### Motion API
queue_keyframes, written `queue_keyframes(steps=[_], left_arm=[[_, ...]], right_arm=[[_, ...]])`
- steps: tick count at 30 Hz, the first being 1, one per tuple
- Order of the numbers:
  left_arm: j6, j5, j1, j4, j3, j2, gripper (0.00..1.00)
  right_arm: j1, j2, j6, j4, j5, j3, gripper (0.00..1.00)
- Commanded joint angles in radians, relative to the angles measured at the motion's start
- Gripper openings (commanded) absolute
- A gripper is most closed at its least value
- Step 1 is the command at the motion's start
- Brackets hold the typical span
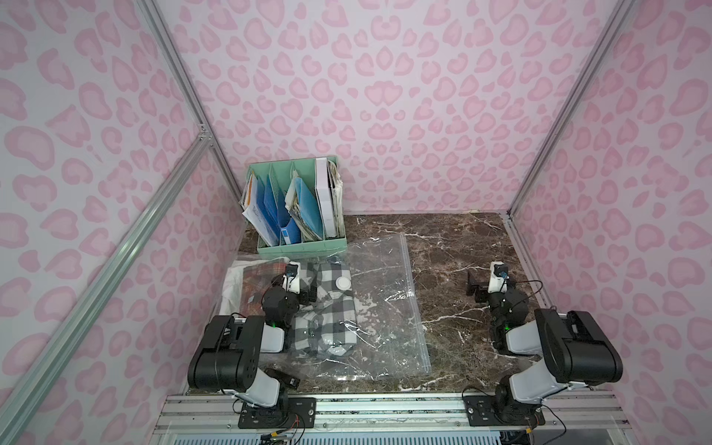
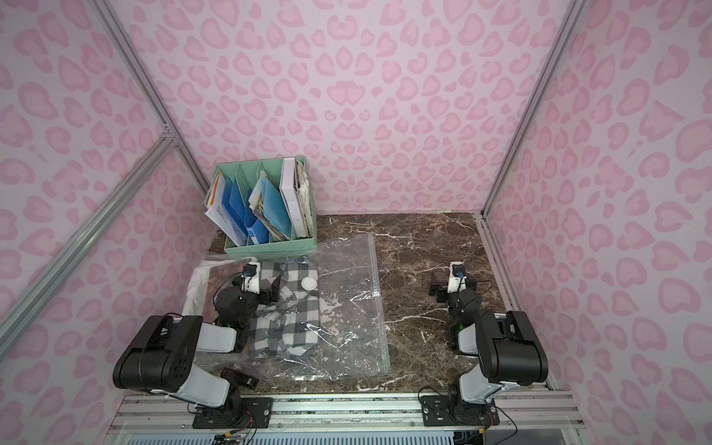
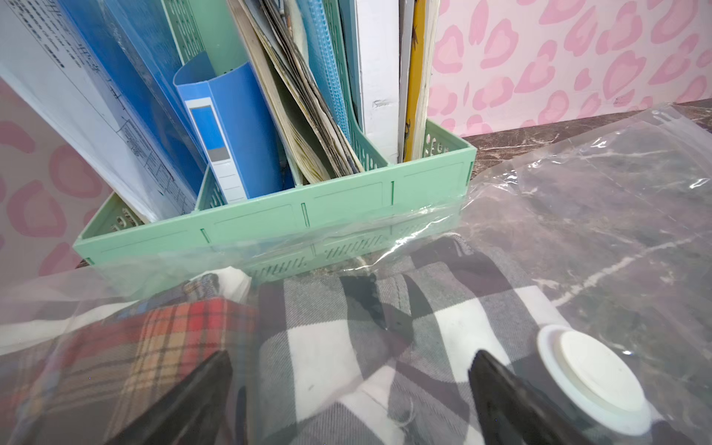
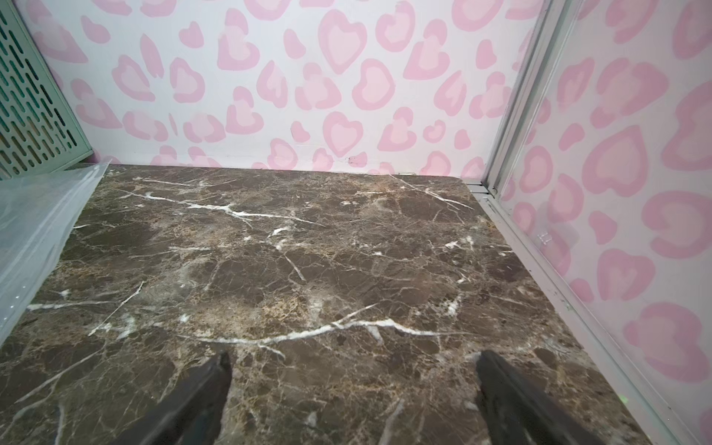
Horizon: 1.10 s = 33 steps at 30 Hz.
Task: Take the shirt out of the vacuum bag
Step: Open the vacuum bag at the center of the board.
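Left gripper point(image 3: 352, 358) and right gripper point(image 4: 354, 356) gape empty; checked shirt point(image 1: 327, 319) lies inside the vacuum bag point(image 1: 385, 269); next, probably grasp its zip edge point(image 1: 415, 304).

Top views: high at the near edge, looking down on the whole tabletop point(image 1: 462, 250), nearly identical.
Left wrist: low, close, facing the file rack point(image 3: 346, 200).
Right wrist: low, facing the back wall point(image 4: 346, 77).

No legible text or labels.

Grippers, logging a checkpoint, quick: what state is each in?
Left gripper: open, holding nothing, by the checked shirt.
Right gripper: open, holding nothing, over the table.
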Motion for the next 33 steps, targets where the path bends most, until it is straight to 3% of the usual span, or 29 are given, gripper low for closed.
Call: queue_keyframes(steps=[1,28,29,30,33], left_arm=[[-0.005,0.008,0.000,0.048,0.007,0.002,0.99],[-0.012,-0.007,-0.002,0.035,0.009,-0.017,0.99],[-0.020,-0.032,-0.004,-0.079,0.064,-0.065,0.98],[-0.040,-0.075,-0.008,-0.300,0.164,-0.124,0.98],[-0.138,-0.094,-0.008,-0.768,0.459,-0.210,0.98]], right_arm=[[0.003,-0.002,0.003,0.055,0.001,0.002,1.00],[0.010,-0.031,0.000,0.075,0.013,-0.019,1.00],[0.026,-0.098,-0.009,0.023,0.046,-0.021,1.00],[0.040,-0.193,0.002,-0.127,0.076,0.019,1.00],[0.040,-0.388,0.173,-0.738,0.128,0.243,0.99]])
